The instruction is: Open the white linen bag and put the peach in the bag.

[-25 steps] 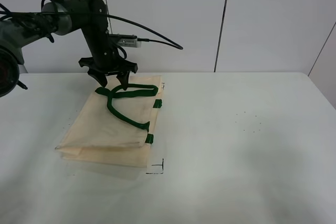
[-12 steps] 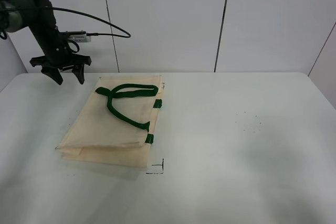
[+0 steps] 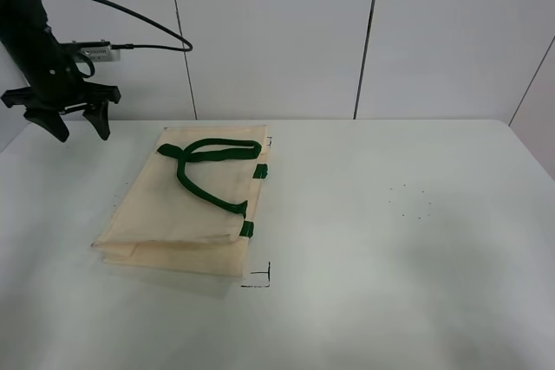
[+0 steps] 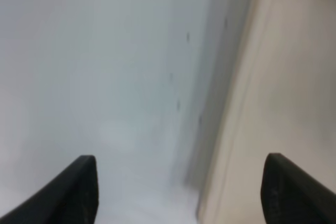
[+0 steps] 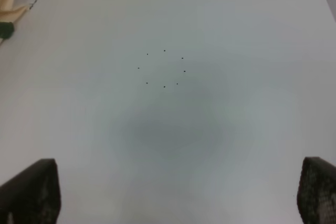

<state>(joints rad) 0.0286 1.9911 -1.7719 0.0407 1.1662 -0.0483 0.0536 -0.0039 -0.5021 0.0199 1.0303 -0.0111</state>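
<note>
The white linen bag [image 3: 178, 201] lies flat and closed on the table, left of centre, with its dark green strap handles [image 3: 208, 166] looped on top. Its cream edge [image 4: 283, 77] shows blurred in the left wrist view, and a corner with a green tab [image 5: 5, 29] in the right wrist view. My left gripper [image 3: 81, 132] is open and empty, raised above the table's far left edge, well apart from the bag. My right gripper [image 5: 178, 192] is open and empty over bare table; it is out of the high view. The peach is not in view.
The white table [image 3: 390, 240] has a small ring of black dots [image 5: 164, 68] to the right and black corner marks [image 3: 260, 279] at the bag's near corner. A panelled wall stands behind. A black cable [image 3: 130, 28] trails from the left arm.
My left arm has swung away to the left from above the bag's far edge and handles, still open and empty. The bag has not moved.
</note>
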